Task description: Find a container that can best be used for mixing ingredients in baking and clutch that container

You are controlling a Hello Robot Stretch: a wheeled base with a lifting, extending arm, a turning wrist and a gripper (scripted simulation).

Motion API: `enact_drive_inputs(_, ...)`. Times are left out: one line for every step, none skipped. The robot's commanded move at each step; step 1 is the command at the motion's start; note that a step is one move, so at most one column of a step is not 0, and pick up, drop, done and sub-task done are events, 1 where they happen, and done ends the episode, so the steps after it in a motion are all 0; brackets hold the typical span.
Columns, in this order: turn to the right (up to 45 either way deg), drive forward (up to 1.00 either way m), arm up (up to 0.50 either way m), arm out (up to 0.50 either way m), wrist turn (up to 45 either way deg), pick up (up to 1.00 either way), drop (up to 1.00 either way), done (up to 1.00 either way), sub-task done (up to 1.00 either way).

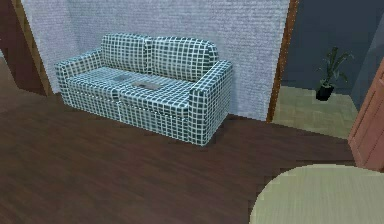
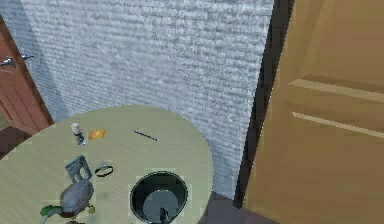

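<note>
Sofa: checked two-seater [image 1: 140, 85] stood against the grey textured wall [image 2: 170, 60], well apart from the table.
Door: light wooden panel door [image 2: 320, 110] stood at the arm side view's right, just beside the wall's end.
Table: round pale tabletop [image 2: 40, 160]; its edge also showed at the forward view's lower right.
Bowl: dark round bowl [image 2: 143, 187] with a paler rim sat upright on the table near its edge, at the arm side view's bottom centre. A greyish shape lay inside and could not be identified.
Potted plant: small, in a dark pot [image 1: 328, 78], on the floor past the doorway.
Small items: grey figurine-like object [image 2: 75, 190] beside the bowl; dark ring [image 2: 104, 171]; thin dark stick [image 2: 146, 135]; orange scrap [image 2: 97, 133]; small capped jar [image 2: 77, 131].
Handling (judged): the bowl looked rigid and smooth-walled, probably moderately heavy, possibly breakable and slippery.
Grasp point (judged): the rim wall on the side nearest the table edge, one finger inside and one outside.
Gripper: state could not be told from these frames.
</note>
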Motion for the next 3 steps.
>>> enact_drive_inputs(0.0,0.0,0.0,0.0,0.0,1.0,0.0,0.0,0.0)
enact_drive_inputs(0.0,0.0,0.1,0.0,0.0,0.0,0.0,0.0,0.0)
enact_drive_inputs(0.0,0.0,0.0,0.0,0.0,0.0,0.0,1.0,0.0)
